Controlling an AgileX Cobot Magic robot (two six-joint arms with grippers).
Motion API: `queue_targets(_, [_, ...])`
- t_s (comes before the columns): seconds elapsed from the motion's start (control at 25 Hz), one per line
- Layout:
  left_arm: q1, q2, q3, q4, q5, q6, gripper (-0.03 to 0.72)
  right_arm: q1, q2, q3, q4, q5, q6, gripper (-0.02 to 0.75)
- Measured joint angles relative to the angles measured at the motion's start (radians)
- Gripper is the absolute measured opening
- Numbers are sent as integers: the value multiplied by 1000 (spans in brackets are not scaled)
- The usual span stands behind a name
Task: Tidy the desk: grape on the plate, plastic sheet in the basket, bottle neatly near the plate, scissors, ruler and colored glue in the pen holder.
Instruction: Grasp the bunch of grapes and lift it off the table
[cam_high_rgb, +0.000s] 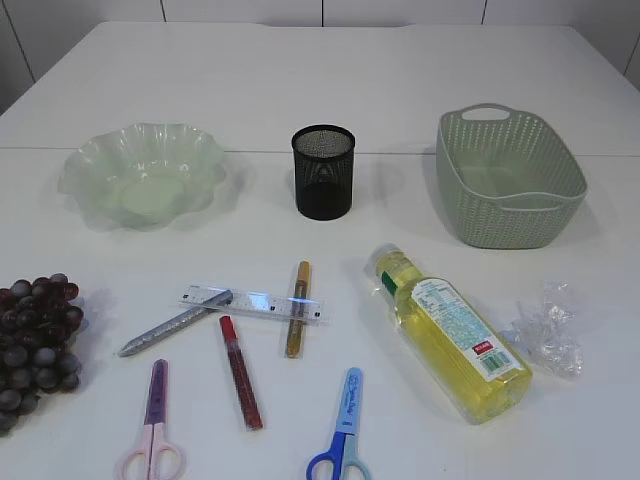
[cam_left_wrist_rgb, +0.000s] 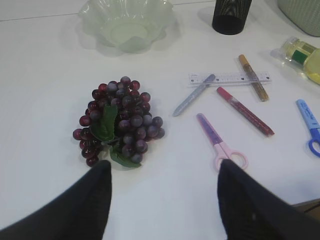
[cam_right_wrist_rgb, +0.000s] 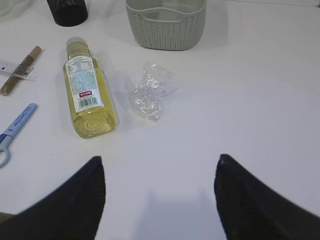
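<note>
A dark grape bunch (cam_high_rgb: 35, 340) (cam_left_wrist_rgb: 118, 120) lies on the table's left side. The pale green plate (cam_high_rgb: 140, 175) (cam_left_wrist_rgb: 127, 22) stands far left. A black mesh pen holder (cam_high_rgb: 323, 171) stands in the middle, a green basket (cam_high_rgb: 510, 178) (cam_right_wrist_rgb: 166, 22) far right. A yellow bottle (cam_high_rgb: 455, 335) (cam_right_wrist_rgb: 90, 92) lies on its side beside the crumpled plastic sheet (cam_high_rgb: 548, 330) (cam_right_wrist_rgb: 148, 92). A clear ruler (cam_high_rgb: 252, 303), three glue pens (cam_high_rgb: 240, 370), pink scissors (cam_high_rgb: 152, 425) (cam_left_wrist_rgb: 220, 142) and blue scissors (cam_high_rgb: 343, 430) lie in front. My left gripper (cam_left_wrist_rgb: 164, 172) is open, well above the table. My right gripper (cam_right_wrist_rgb: 160, 170) is open, well above the table.
The silver glue pen (cam_high_rgb: 175, 323) and the gold glue pen (cam_high_rgb: 297, 308) both cross the ruler. Neither arm shows in the exterior view. The white table continues behind the plate and basket to a far edge.
</note>
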Motion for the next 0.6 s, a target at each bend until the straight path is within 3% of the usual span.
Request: queue_targets(0.6, [0,0,0,0,0,0,492,0,0,0,0,0,0,531])
